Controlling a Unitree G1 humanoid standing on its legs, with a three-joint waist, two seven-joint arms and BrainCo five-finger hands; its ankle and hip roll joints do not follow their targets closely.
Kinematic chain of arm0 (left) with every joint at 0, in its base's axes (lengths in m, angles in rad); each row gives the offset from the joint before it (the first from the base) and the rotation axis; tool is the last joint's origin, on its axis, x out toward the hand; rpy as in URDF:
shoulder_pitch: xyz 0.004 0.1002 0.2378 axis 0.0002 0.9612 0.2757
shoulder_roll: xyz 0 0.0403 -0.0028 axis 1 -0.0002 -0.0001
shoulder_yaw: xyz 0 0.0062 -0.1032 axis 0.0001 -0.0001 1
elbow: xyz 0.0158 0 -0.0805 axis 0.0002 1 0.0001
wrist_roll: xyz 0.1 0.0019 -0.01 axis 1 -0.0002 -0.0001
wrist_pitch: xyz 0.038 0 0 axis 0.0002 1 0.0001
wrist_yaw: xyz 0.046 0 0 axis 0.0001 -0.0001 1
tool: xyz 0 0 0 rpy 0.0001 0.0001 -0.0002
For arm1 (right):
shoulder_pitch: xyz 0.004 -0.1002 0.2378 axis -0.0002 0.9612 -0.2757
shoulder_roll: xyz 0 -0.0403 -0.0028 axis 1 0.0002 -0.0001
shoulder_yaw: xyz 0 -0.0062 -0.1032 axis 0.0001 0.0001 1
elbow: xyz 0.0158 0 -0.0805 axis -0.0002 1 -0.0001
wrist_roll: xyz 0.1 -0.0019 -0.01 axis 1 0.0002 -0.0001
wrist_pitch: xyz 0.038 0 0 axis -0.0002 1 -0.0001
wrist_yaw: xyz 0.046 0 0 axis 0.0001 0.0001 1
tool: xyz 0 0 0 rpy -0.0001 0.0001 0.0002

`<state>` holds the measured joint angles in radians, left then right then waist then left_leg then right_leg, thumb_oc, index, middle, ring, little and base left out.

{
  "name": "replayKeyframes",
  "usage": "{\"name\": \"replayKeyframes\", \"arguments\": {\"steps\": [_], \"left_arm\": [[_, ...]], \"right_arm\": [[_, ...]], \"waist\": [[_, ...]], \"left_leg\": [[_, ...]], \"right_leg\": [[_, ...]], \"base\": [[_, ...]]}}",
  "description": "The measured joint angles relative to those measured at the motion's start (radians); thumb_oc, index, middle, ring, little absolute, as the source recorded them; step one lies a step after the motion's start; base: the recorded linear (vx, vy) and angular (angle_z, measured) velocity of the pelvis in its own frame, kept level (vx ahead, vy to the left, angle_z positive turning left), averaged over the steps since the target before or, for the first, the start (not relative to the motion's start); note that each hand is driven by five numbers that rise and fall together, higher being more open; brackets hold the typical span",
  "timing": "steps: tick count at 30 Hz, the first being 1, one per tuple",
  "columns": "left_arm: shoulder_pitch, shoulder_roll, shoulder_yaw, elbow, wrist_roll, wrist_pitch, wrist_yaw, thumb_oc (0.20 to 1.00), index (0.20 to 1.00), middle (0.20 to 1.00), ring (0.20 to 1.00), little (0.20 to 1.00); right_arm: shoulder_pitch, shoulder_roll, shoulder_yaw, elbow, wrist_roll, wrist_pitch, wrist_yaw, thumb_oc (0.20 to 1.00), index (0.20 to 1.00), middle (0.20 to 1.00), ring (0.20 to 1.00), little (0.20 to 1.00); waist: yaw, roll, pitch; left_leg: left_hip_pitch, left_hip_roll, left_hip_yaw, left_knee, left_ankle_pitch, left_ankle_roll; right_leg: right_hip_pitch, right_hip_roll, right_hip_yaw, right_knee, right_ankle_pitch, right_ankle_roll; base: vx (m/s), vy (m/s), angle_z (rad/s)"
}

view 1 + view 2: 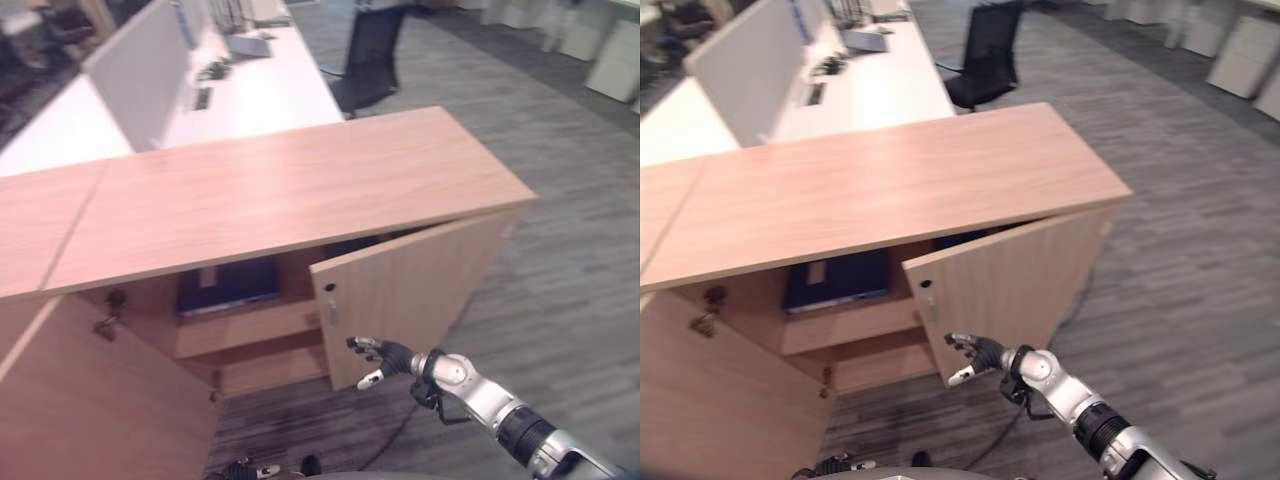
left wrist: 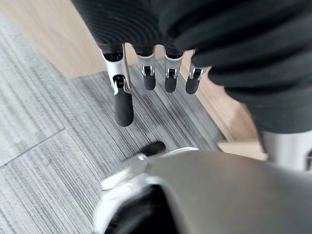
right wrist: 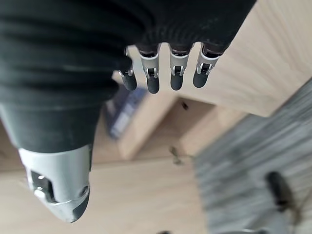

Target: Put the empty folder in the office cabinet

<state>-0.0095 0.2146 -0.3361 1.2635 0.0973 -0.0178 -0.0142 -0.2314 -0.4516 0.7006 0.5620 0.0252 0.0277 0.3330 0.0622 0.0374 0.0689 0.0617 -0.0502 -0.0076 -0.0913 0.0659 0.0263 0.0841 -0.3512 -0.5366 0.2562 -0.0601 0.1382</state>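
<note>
Fingers (image 1: pixel 368 347) relaxed beside door (image 1: pixel 400 290), folder (image 1: pixel 230 285) shelved

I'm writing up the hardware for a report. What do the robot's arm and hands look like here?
The right arm is silver-grey metal with a rounded joint and a black ribbed band further up. The right hand has a dark cover, with silver fingers ending in dark tips. In the wrist views, the left hand and the right hand show a black ribbed cover, a row of silver, dark-tipped fingers, and a thumb set apart.
</note>
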Motion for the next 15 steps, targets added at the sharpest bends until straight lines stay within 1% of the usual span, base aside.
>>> {"name": "replayKeyframes", "arguments": {"steps": [1,2,3,4,5,6,7,8,9,11,13,14,15], "left_arm": [[-0.006,0.0,-0.014,0.0,0.0,0.002,0.003,1.0,1.0,1.0,1.0,1.0],[-0.033,0.01,-0.03,0.002,-0.001,0.009,0.006,1.0,1.0,1.0,1.0,1.0],[-0.046,0.022,-0.022,0.037,-0.006,0.007,0.007,1.0,1.0,1.0,1.0,1.0],[-0.049,0.022,-0.027,0.053,-0.011,0.01,0.01,1.0,1.0,1.0,1.0,1.0],[-0.056,0.022,-0.031,0.067,-0.012,0.011,0.015,1.0,1.0,1.0,1.0,1.0],[-0.053,0.024,-0.045,0.076,-0.012,0.012,0.021,1.0,1.0,1.0,1.0,1.0],[-0.061,0.021,-0.062,0.081,-0.012,0.014,0.026,1.0,1.0,1.0,1.0,1.0],[-0.041,0.012,-0.064,0.078,-0.017,0.012,0.028,1.0,1.0,1.0,1.0,1.0],[-0.024,0.014,-0.056,0.059,-0.038,0.011,0.028,1.0,1.0,1.0,1.0,1.0],[-0.013,0.017,-0.033,0.064,-0.071,0.008,0.026,1.0,1.0,1.0,1.0,1.0],[0.004,0.019,-0.014,0.067,-0.095,0.009,0.026,1.0,1.0,1.0,1.0,1.0],[0.013,0.02,-0.013,0.069,-0.117,0.008,0.026,1.0,1.0,1.0,1.0,1.0],[0.025,0.019,0.011,0.07,-0.154,0.009,0.023,1.0,1.0,1.0,1.0,1.0]], "right_arm": [[0.002,0.009,0.001,0.028,-0.02,-0.001,-0.006,1.0,1.0,1.0,1.0,1.0],[-0.013,0.085,-0.007,0.221,-0.088,-0.015,-0.043,1.0,1.0,1.0,1.0,1.0],[-0.041,0.186,-0.039,0.488,-0.143,-0.01,-0.091,1.0,1.0,1.0,1.0,1.0],[-0.041,0.222,-0.062,0.611,-0.163,0.0,-0.121,1.0,1.0,1.0,1.0,1.0],[-0.037,0.242,-0.086,0.688,-0.165,0.011,-0.145,1.0,1.0,1.0,1.0,1.0],[-0.021,0.246,-0.105,0.716,-0.163,0.027,-0.158,1.0,1.0,1.0,1.0,1.0],[0.007,0.258,-0.188,0.772,-0.161,0.024,-0.19,1.0,1.0,1.0,1.0,1.0],[0.003,0.25,-0.241,0.824,-0.143,0.036,-0.204,1.0,1.0,1.0,1.0,1.0],[0.016,0.24,-0.29,0.835,-0.114,0.042,-0.221,1.0,1.0,1.0,1.0,1.0],[0.046,0.234,-0.401,0.878,-0.032,0.041,-0.252,1.0,1.0,1.0,1.0,1.0],[0.077,0.235,-0.428,0.906,0.012,0.046,-0.262,1.0,1.0,1.0,1.0,1.0],[0.096,0.235,-0.43,0.906,0.038,0.046,-0.268,1.0,1.0,1.0,1.0,1.0],[0.123,0.237,-0.409,0.902,0.058,0.046,-0.274,1.0,1.0,1.0,1.0,1.0]], "waist": [[0.0,0.002,0.004],[-0.01,0.005,0.012],[-0.011,-0.015,0.018],[-0.011,-0.017,0.014],[-0.018,-0.022,0.01],[-0.023,-0.027,0.015],[-0.028,-0.026,0.007],[-0.023,-0.014,-0.017],[-0.014,-0.007,-0.036],[-0.011,-0.002,-0.049],[0.001,-0.009,-0.066],[0.005,-0.014,-0.07],[0.004,-0.025,-0.079]], "left_leg": [[0.002,0.0,-0.019,0.0,0.0,0.012],[-0.016,0.007,-0.097,0.003,0.016,0.021],[-0.025,0.005,-0.143,0.002,0.018,0.019],[-0.02,0.004,-0.169,0.002,0.017,0.017],[-0.022,0.006,-0.187,0.002,0.018,0.015],[-0.029,0.003,-0.204,0.001,0.02,0.008],[-0.027,0.001,-0.231,0.001,0.016,0.001],[-0.04,0.014,-0.253,0.0,0.01,0.002],[-0.053,0.026,-0.27,-0.003,0.008,0.005],[-0.056,0.052,-0.329,0.001,0.008,-0.001],[-0.06,0.066,-0.363,0.002,0.009,-0.003],[-0.064,0.07,-0.378,0.007,0.016,-0.014],[-0.079,0.072,-0.402,0.013,0.036,-0.045]], "right_leg": [[-0.021,-0.015,0.015,0.059,-0.003,0.0],[-0.093,0.032,0.191,0.11,-0.09,-0.03],[-0.148,0.161,0.486,0.03,-0.108,-0.002],[-0.167,0.216,0.582,-0.001,-0.109,-0.004],[-0.188,0.249,0.621,-0.015,-0.105,-0.01],[-0.195,0.265,0.615,-0.032,-0.083,-0.027],[-0.194,0.259,0.573,-0.027,-0.067,-0.052],[-0.18,0.265,0.539,-0.057,-0.065,-0.049],[-0.172,0.281,0.516,-0.088,-0.053,-0.055],[-0.093,0.303,0.444,-0.199,-0.01,-0.078],[-0.051,0.323,0.406,-0.265,0.01,-0.096],[-0.031,0.338,0.384,-0.294,0.018,-0.104],[-0.006,0.347,0.336,-0.352,0.033,-0.116]], "base": [[-0.04,-0.056,1.42],[0.0,-0.11,1.52],[0.05,-0.118,1.45],[0.05,-0.185,0.94],[0.04,-0.115,0.71],[0.08,-0.215,0.95],[0.05,-0.18,0.89],[0.07,-0.254,0.77],[0.06,-0.218,0.68],[0.05,-0.236,0.87],[0.03,-0.246,0.65],[0.01,-0.152,0.89],[0.02,-0.268,0.98]]}}
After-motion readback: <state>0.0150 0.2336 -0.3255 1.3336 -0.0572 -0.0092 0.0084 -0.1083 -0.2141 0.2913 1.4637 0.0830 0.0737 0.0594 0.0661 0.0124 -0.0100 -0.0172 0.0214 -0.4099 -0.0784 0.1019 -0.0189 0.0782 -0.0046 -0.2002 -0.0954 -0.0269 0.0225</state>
